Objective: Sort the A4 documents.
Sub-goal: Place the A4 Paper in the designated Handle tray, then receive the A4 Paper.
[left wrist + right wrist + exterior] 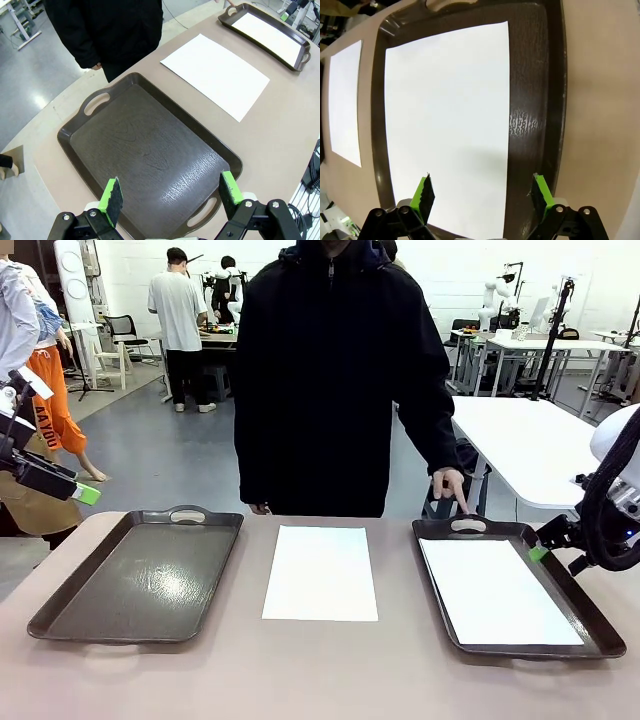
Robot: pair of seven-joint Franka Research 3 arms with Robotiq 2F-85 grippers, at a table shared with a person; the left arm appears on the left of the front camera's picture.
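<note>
Two A4 documents are in sight. One white sheet (321, 572) lies flat on the table between the two trays, also seen as the sheet (216, 75) and the sheet (345, 100). The other sheet (495, 590) lies inside the right tray (600, 625); from the wrist it is the sheet (450, 125) in the tray (535, 100). My right gripper (482, 195) hovers open above that sheet's near edge with nothing between its pads, and sits at the tray's right rim as the right gripper (545, 545). My left gripper (172, 197) is open above the empty left tray (145, 155), raised at the far left (80, 490).
The empty left tray (135, 580) is dark brown with handles. A person in a black jacket stands at the far side, one hand (452, 485) resting by the right tray's far handle. The far tray (300, 57) holds its sheet (267, 35). Bare table runs along the front.
</note>
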